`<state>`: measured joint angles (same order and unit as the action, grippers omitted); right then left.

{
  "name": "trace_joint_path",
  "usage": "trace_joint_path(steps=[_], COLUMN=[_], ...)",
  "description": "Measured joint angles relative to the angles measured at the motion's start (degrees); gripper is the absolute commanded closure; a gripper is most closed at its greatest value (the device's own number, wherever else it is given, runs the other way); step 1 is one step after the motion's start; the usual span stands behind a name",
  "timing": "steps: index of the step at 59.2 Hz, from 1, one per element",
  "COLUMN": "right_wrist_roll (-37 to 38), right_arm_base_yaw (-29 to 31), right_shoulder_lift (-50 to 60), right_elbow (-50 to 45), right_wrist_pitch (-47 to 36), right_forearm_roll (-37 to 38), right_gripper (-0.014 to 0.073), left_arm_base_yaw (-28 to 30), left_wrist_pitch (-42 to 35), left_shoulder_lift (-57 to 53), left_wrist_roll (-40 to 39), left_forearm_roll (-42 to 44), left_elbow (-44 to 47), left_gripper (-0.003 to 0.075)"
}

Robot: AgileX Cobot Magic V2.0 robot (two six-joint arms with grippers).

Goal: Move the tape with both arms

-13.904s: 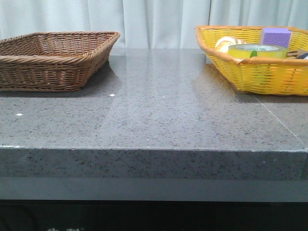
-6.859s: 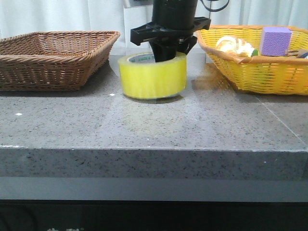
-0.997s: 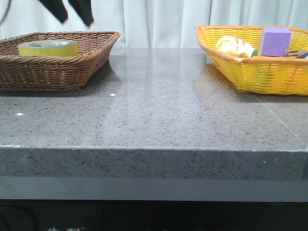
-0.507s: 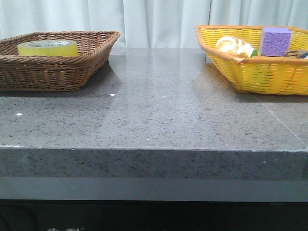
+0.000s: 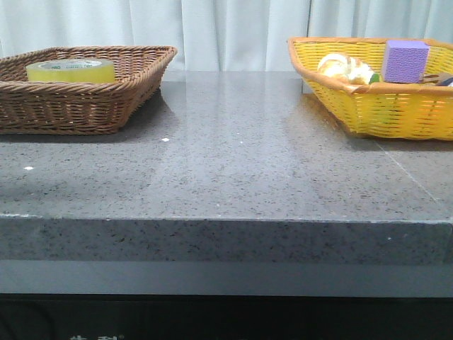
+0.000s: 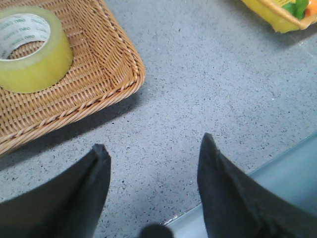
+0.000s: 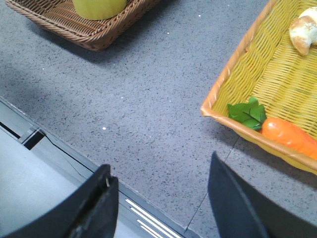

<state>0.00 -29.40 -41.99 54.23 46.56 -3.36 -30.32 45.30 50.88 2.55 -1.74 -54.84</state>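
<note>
The yellow tape roll [image 5: 70, 70] lies flat in the brown wicker basket [image 5: 106, 106] at the back left. It also shows in the left wrist view [image 6: 29, 49], inside the same basket [image 6: 99, 74], and partly in the right wrist view [image 7: 99, 7]. Neither arm shows in the front view. My left gripper [image 6: 153, 153] is open and empty over the grey table near its front edge, apart from the basket. My right gripper [image 7: 161, 171] is open and empty over the table's front edge.
A yellow wicker basket [image 5: 382, 110] at the back right holds a purple block [image 5: 405, 60], a pale bread-like thing [image 5: 343, 67] and a toy carrot [image 7: 290, 136] with green leaves. The grey stone table [image 5: 233, 156] lies between the baskets.
Earlier dark fingers hung above the brown basket at the top left of the front view. They have left that view. The tape has not moved since.
</note>
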Motion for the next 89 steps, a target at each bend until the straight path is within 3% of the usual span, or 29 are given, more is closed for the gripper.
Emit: trace_joint_path(steps=[10, 22, 27, 32, 43, 47, 89], right_wrist_roll=[3.75, 5.58, 5.58, 5.58, 5.58, 5.58, 5.58], right_arm_base_yaw=[0.11, 0.62, 0.62, 0.62, 0.62, 0.62, 0.62], right_shoulder_lift=[0.00, 0.00, 0.00, 0.00, 0.00, 0.00, 0.00], right_elbow=[0.00, 0.00, 0.00, 0.00, 0.00, 0.00, 0.00], right_wrist_pitch=[0.13, 0.13, 0.13, 0.13, 0.17, 0.17, 0.26], right_forearm_roll=[3.87, 6.11, 6.15, 6.24, 6.24, 6.24, 6.24], right_gripper=[0.0160, 0.0160, 0.0185, 0.0293, 0.0584, 0.0664, 0.0662], left_arm_base_yaw=[0.00, 0.00, 0.00, 0.00, 0.00, 0.00, -0.14], left_wrist_pitch=[-4.22, -4.85, -5.37, -5.75, -6.45, -6.71, -7.00], left_shoulder_lift=[-6.52, -8.60, -8.60, -8.60, -8.60, -8.60, -8.96], left_wrist_roll=[0.00, 0.00, 0.00, 0.00, 0.00, 0.00, 0.00], left_forearm_roll=[-0.22, -0.30, -0.43, -0.46, -0.56, -0.56, -0.40], left_elbow=[6.93, 8.32, 8.32, 8.35, 8.45, 8.45, 8.97], left_gripper=[0.0335, 0.0335, 0.0377, 0.0456, 0.0708, 0.0740, 0.0740])
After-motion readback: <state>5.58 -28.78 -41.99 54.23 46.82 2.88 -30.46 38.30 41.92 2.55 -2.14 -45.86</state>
